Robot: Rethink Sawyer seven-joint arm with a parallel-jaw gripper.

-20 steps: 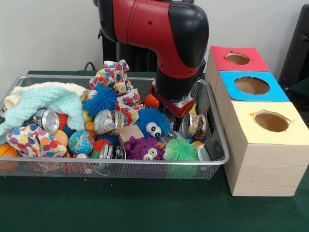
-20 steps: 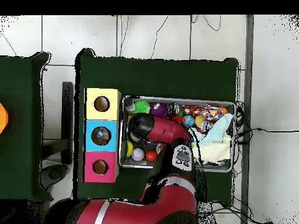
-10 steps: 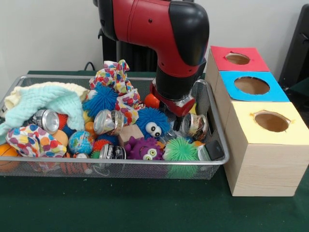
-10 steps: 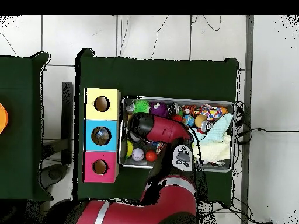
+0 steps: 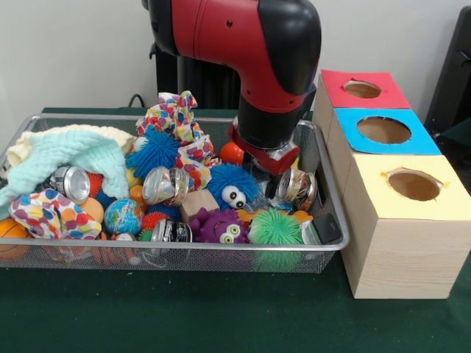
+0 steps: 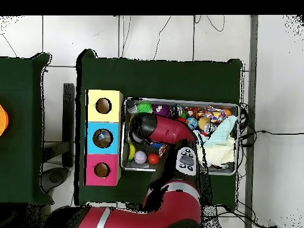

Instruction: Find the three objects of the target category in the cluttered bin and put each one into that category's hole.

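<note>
You cannot tell whether the end effector [image 5: 269, 180] is grasping anything; the shiny round metal tin [image 5: 294, 187] beside it looks stiff and slippery, so grip across its flat faces.

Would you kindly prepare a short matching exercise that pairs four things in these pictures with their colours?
Things:
1. spiky ball at the bin's front rim
2. googly-eyed fuzzy toy
3. top of the nearest box
4. top of the farthest box

Colours:
A. red
B. green
C. yellow
D. blue

Pairs: 1-B, 2-D, 3-C, 4-A
</note>
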